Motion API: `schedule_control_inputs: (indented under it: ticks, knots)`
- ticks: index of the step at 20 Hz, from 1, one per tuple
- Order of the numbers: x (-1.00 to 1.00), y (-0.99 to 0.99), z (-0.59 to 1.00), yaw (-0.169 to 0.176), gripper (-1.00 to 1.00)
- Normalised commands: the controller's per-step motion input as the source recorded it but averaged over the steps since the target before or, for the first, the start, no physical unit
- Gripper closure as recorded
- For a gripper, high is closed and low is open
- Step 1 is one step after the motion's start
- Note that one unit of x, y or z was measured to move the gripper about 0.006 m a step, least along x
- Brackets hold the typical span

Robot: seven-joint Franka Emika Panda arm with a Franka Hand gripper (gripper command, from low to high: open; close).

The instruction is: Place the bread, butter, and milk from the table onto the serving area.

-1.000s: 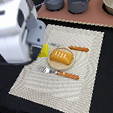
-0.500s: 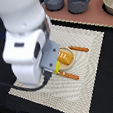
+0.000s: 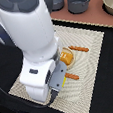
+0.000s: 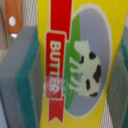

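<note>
Butter [image 4: 75, 60], a flat yellow pack with a red label and a cow emblem, sits clamped between the claw's [image 4: 70, 75] green-edged pads, low over the cream striped placemat [image 3: 92, 53]. Beyond the claw on that placemat lies the golden-orange loaf [image 3: 66, 57]; this looks like the butter-placing step, so next comes lowering and release.
</note>
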Motion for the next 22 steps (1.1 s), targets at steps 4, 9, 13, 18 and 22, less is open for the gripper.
schedule_control_inputs:
  ticks: [4,9,13,18,22]
  knots:
    - [0.40,-0.01,-0.24,-0.008,-1.00]
    - [0.63,-0.03,0.56,-0.049,-1.00]
    - [0.59,0.00,1.00,-0.070,-1.00]
    - [-0.08,0.33,0.93,-0.013,-1.00]
    - [-0.61,0.74,0.68,0.027,-1.00]
